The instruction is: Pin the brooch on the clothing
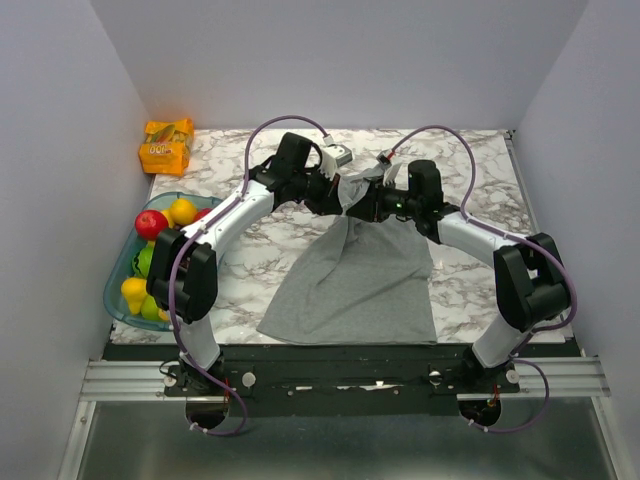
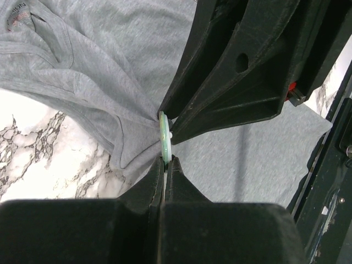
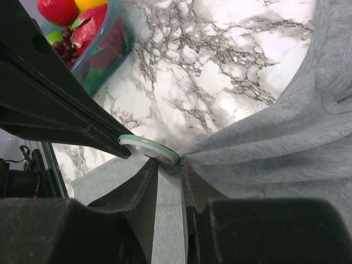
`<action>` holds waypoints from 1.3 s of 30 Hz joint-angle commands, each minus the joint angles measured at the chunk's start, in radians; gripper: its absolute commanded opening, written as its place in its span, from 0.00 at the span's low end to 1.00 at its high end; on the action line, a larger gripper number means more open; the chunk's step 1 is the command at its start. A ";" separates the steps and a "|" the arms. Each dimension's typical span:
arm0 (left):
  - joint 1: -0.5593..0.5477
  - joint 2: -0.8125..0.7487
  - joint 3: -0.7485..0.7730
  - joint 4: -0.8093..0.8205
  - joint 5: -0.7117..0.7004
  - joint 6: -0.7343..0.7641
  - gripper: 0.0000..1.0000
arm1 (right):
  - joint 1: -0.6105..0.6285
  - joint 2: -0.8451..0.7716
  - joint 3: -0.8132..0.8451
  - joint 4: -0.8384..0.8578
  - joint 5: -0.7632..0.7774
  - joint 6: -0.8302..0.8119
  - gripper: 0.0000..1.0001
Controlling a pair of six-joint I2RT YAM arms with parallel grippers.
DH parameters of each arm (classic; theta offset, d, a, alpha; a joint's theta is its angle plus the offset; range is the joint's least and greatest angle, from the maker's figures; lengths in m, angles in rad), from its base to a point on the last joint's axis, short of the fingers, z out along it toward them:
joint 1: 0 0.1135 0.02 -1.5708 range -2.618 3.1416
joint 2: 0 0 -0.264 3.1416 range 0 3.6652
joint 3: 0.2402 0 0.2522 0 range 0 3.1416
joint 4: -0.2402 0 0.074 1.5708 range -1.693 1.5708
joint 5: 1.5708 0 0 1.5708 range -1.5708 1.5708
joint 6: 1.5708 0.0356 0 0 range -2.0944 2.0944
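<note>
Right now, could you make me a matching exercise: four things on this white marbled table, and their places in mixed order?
Things:
1. small round green-edged brooch
2. light-grey knit tank top
3. orange snack packet
4. clear teal bowl of fruit

Places:
a. far left corner of the white marbled table
b. held by the shut left gripper
c. table's left edge
d. middle of the table

Pairs: 1-b; 2-d; 3-a; 4-c

Bright even light; soft shadows; left pincer point(image 2: 165, 160) blurred, dark.
</note>
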 commanded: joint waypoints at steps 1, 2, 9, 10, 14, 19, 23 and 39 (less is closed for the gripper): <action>-0.055 0.015 0.030 0.001 0.075 0.000 0.00 | 0.030 0.023 0.069 -0.004 -0.036 -0.031 0.29; -0.057 0.015 0.030 0.001 0.075 0.000 0.00 | 0.030 0.023 0.071 -0.005 -0.035 -0.033 0.29; -0.069 0.015 0.030 0.000 0.075 0.003 0.00 | 0.032 0.029 0.081 -0.016 -0.024 -0.031 0.29; -0.072 0.016 0.030 0.000 0.075 0.005 0.00 | 0.033 0.032 0.088 -0.022 -0.023 -0.031 0.29; -0.081 0.021 0.030 0.000 0.071 0.005 0.00 | 0.039 0.037 0.105 -0.051 -0.013 -0.050 0.28; -0.088 0.027 0.030 0.003 0.057 -0.003 0.00 | 0.049 0.040 0.106 -0.068 -0.003 -0.059 0.28; -0.100 0.027 0.027 0.009 0.049 -0.005 0.00 | 0.055 0.043 0.109 -0.079 0.004 -0.065 0.28; -0.118 0.033 0.027 0.021 -0.061 -0.022 0.00 | 0.075 0.031 0.100 -0.102 0.030 -0.082 0.30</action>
